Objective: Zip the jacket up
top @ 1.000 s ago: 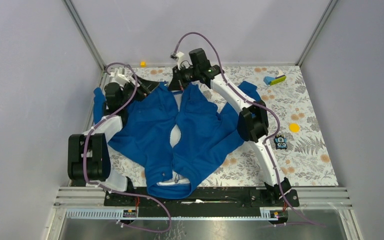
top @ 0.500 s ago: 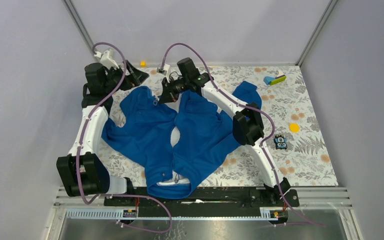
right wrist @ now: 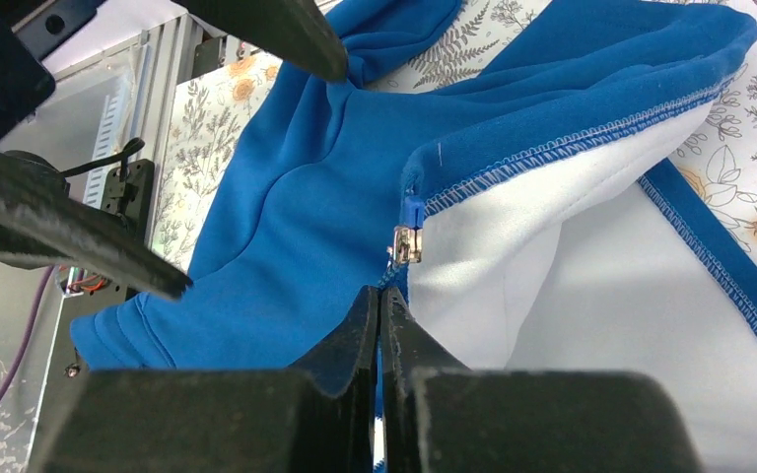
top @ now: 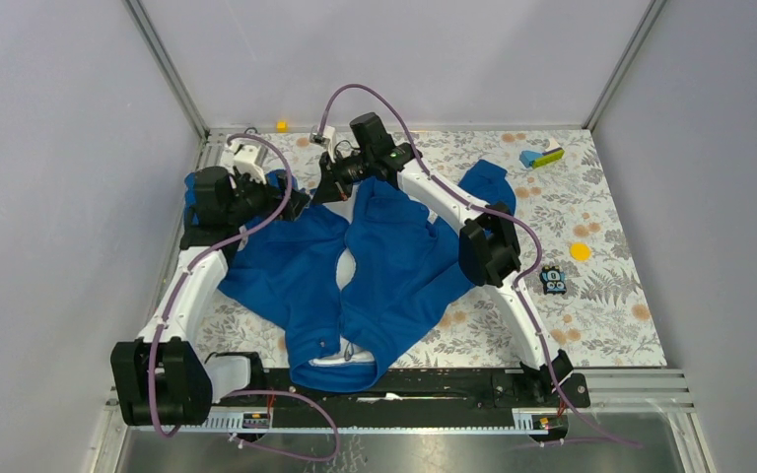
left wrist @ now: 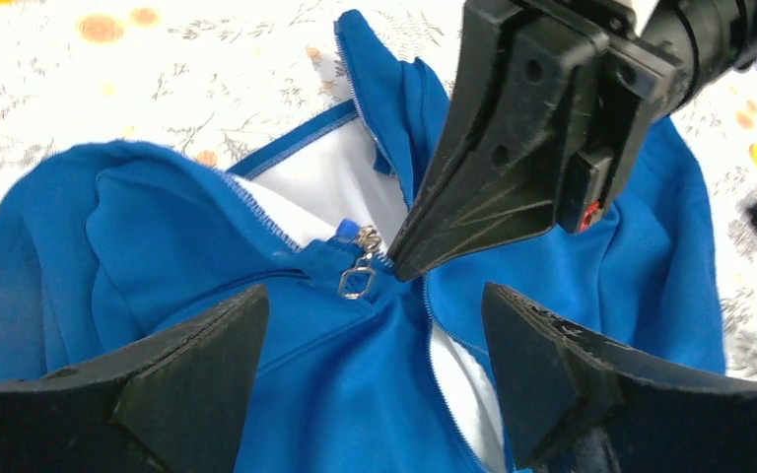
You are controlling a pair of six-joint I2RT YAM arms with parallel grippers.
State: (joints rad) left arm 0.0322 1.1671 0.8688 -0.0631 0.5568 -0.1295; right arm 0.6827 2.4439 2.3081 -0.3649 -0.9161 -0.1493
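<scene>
Your jacket [top: 394, 266] is spread over the left and middle of the table [top: 606, 315], with the collar at the near edge and the hem at the far end. The zipper pull [left wrist: 358, 276] sits at the hem where the two front halves come together. The right gripper [top: 327, 192] is clenched on the jacket's edge just beside it, fingers pressed flat together. The left gripper [left wrist: 375, 296] points at the pull from the left, spread wide, with a finger on either side.

One sleeve bunches by the table's left edge under the left arm, so it's tight there. The right side has open floral table, with only a yellow disc [top: 580, 251], a small black toy [top: 552, 281] and a blue-and-yellow block [top: 542, 156], all well apart from the fabric.

The fabric's royal blue and wrinkled, the front is unzipped, and white lining shows by the pull.
</scene>
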